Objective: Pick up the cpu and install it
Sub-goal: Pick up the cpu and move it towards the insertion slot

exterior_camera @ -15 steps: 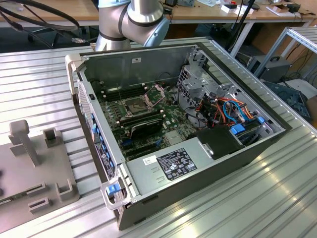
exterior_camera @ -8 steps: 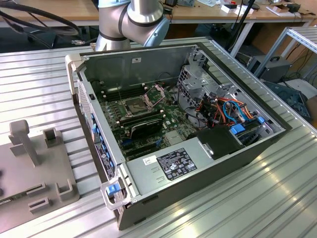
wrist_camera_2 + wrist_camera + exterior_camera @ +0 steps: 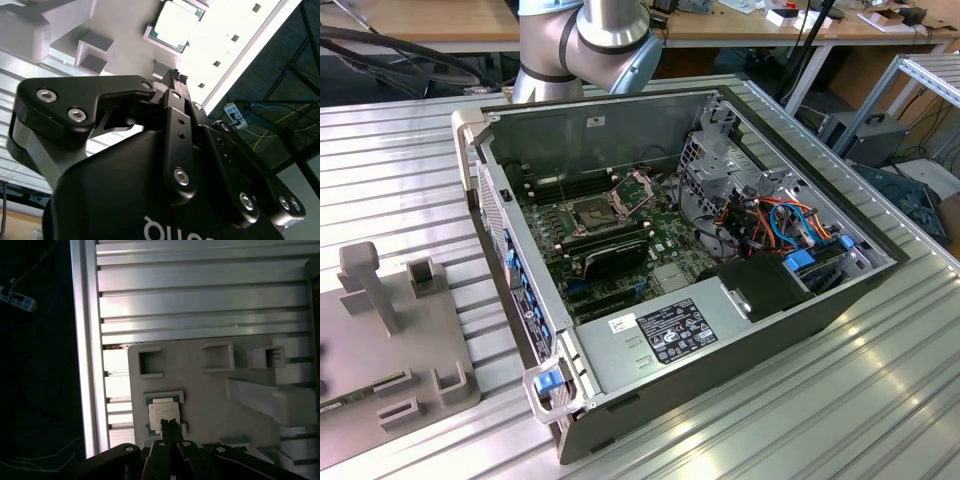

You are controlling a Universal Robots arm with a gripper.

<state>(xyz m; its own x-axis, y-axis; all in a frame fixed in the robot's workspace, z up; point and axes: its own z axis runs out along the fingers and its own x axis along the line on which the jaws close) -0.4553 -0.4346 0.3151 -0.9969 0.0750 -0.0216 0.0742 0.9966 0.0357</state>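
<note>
You've got the cpu (image 3: 163,413): sm. square chip, silver-grey top, flat in a recess of the grey tray (image 3: 210,400), just beyond the claw (image 3: 170,424) tips, not gripped.

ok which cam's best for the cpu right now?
First wrist view: cpu seen square-on in its pocket on the grey fixture, pincer tips overlapping one edge. Second wrist view catches it obliquely, washed by glare. Exterior view offers the fixture's near part.

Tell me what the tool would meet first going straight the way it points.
Probably the cpu, seated in the grey fixture plate: the tool aims at it in the first wrist view, though depth is unclear.
</note>
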